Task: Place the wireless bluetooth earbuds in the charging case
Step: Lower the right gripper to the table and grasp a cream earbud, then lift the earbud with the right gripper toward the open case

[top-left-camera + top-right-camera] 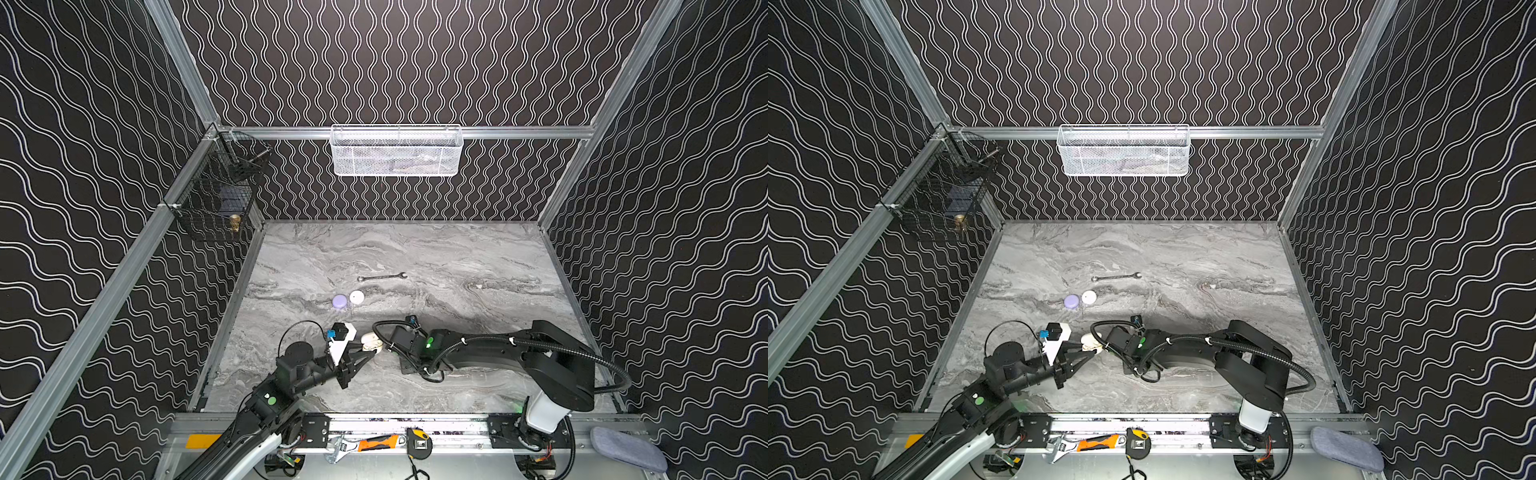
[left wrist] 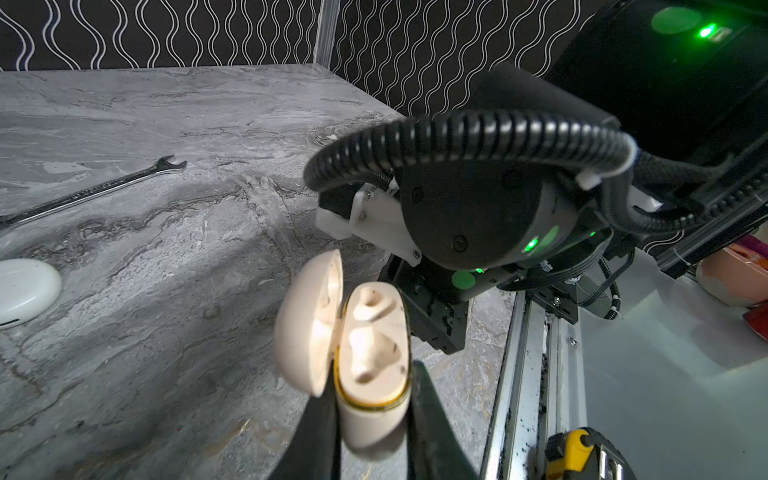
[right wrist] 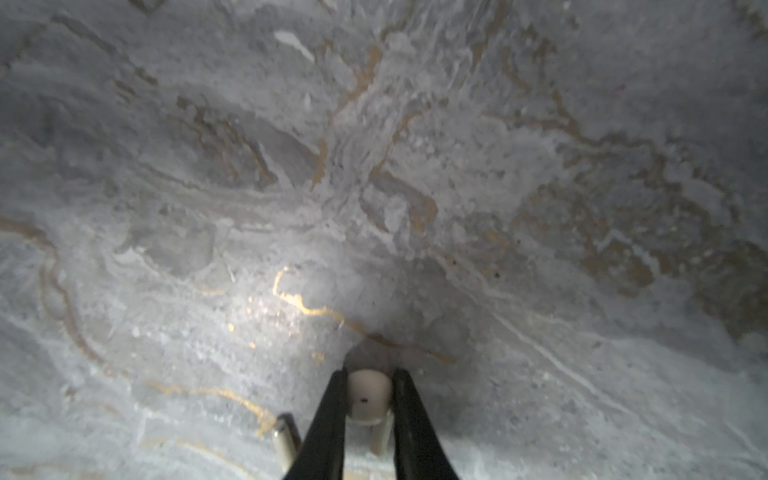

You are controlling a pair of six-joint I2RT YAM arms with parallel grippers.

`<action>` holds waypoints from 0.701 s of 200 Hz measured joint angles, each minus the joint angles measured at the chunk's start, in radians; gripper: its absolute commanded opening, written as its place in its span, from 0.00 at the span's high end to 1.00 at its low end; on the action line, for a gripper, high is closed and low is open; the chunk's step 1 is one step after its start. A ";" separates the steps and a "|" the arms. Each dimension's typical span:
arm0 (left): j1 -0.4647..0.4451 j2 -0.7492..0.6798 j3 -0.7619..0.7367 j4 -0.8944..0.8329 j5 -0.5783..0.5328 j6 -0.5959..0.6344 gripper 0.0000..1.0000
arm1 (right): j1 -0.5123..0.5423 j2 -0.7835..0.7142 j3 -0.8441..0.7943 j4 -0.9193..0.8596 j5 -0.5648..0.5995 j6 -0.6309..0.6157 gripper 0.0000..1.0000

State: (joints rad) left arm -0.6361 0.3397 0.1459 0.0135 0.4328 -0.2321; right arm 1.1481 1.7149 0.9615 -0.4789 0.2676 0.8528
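My left gripper [image 2: 374, 372] is shut on the base of a cream charging case [image 2: 372, 374], held well above the table with its lid [image 2: 309, 324] hinged open. In both top views the case [image 1: 371, 341] [image 1: 1091, 340] shows at the left fingertips, close to the right wrist. My right gripper [image 3: 368, 376] points down at the marble table [image 3: 415, 166], shut on a cream earbud [image 3: 368, 395] whose stem hangs below. A second cream earbud [image 3: 284, 440] lies on the table beside it. The case's sockets are both empty.
A lavender case [image 1: 340, 301] and a white case [image 1: 356, 296] sit shut mid-table, with a slim steel wrench [image 1: 381, 277] behind them. A white basket [image 1: 397, 151] and a black basket [image 1: 216, 195] hang on the walls. Hand tools [image 1: 374, 444] lie on the front rail.
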 measured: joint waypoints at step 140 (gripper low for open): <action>0.000 0.094 0.065 0.256 0.093 0.011 1.00 | 0.180 -0.528 0.055 0.196 0.356 -0.165 0.89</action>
State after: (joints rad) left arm -0.6361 0.4335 0.2108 0.2695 0.5255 -0.2211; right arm 1.3281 1.1866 1.0161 -0.2829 0.6235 0.6880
